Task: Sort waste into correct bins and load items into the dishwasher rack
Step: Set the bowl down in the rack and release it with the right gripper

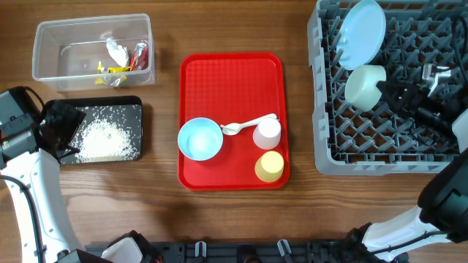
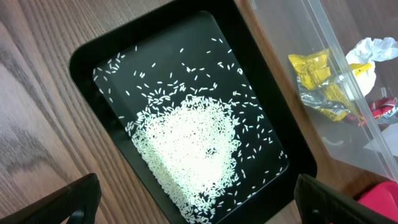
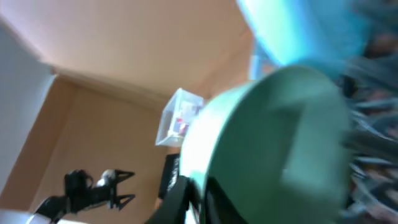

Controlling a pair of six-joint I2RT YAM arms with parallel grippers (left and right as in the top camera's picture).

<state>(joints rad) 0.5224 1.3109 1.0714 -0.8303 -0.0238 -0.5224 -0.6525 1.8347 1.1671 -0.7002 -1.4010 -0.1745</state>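
Observation:
The clear tub (image 1: 51, 36) at the far left holds crumpled white tissue (image 1: 115, 51) and yellow (image 1: 117, 70) and red wrappers (image 1: 140, 54). In the left wrist view the tissue (image 2: 373, 50) and yellow wrapper (image 2: 320, 81) show too. The black tray (image 1: 131, 106) holds loose rice (image 1: 106, 140). My left gripper (image 1: 69, 135) hovers open over the tray's left end (image 2: 199, 208), above the rice pile (image 2: 186, 149). The grey rack (image 1: 319, 109) holds a pale blue plate (image 1: 363, 31) and a mint bowl (image 1: 364, 86). My right gripper (image 1: 391, 91) is shut on that bowl's rim (image 3: 199, 193).
The red serving tray (image 1: 230, 80) in the middle carries a pale blue bowl (image 1: 199, 138), a white spoon, a white cup (image 1: 268, 133) and a yellow cup (image 1: 269, 166). Rack pegs surround the right gripper.

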